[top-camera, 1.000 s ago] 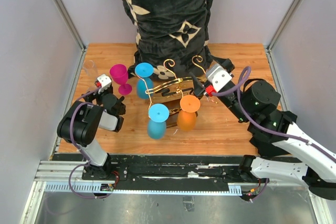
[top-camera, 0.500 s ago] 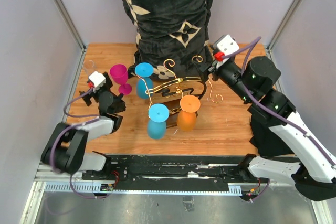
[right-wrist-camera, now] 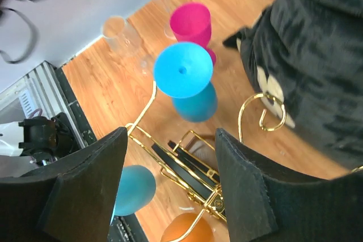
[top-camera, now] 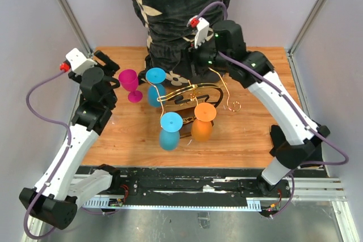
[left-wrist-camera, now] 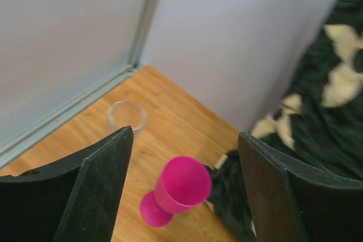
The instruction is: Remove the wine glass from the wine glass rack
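Note:
The gold wire wine glass rack (top-camera: pixel 193 90) stands mid-table on its dark base (top-camera: pixel 182 105). Three glasses hang upside down on it: a blue one (top-camera: pixel 155 77) at the back left, a blue one (top-camera: pixel 170 124) at the front and an orange one (top-camera: pixel 204 114) at the front right. My right gripper (top-camera: pixel 195 60) is open and empty, high over the rack's back; its view looks down on the rack (right-wrist-camera: pixel 187 151) and the back blue glass (right-wrist-camera: pixel 182 69). My left gripper (top-camera: pixel 110 60) is open and empty, above the far left of the table.
A magenta glass (top-camera: pixel 129 83) stands upright on the table left of the rack, below my left gripper (left-wrist-camera: pixel 186 135). A clear glass (left-wrist-camera: pixel 127 115) stands near the left wall. A black patterned cloth (top-camera: pixel 181 9) hangs at the back, close behind the rack.
The left arm rose, the right one came down, and both reached toward the back. The right gripper swung from the rack's right side to above its back. The left gripper moved up and back, over the magenta glass.

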`<state>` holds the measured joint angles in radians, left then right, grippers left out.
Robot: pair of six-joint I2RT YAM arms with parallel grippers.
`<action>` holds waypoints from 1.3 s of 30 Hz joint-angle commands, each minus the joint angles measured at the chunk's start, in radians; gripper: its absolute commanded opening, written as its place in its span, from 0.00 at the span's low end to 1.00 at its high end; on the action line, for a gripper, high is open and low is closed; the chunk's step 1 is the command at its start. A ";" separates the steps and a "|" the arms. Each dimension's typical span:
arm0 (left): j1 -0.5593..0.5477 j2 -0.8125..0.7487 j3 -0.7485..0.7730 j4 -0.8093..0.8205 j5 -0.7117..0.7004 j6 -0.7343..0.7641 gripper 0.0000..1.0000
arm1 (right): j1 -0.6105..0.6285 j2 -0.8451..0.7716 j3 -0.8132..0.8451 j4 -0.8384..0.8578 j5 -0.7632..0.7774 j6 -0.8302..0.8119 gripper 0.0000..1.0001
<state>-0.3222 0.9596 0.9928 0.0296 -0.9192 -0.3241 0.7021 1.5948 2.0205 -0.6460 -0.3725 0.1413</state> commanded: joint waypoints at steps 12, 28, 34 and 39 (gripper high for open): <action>0.009 0.274 0.421 -0.370 0.779 -0.256 0.55 | -0.017 0.173 0.158 -0.112 -0.096 0.156 0.61; 0.013 0.337 0.449 -0.604 0.918 -0.247 0.38 | -0.065 0.130 0.071 -0.068 -0.031 0.156 0.61; 0.013 0.326 0.422 -0.631 0.934 -0.242 0.41 | -0.081 0.106 0.033 -0.045 -0.026 0.157 0.61; 0.013 0.307 0.411 -0.636 0.950 -0.246 0.38 | -0.095 0.095 0.009 -0.032 -0.023 0.159 0.61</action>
<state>-0.3153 1.3022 1.4136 -0.5900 -0.0055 -0.5800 0.6277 1.7256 2.0552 -0.7071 -0.4137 0.2882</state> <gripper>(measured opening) 0.399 0.607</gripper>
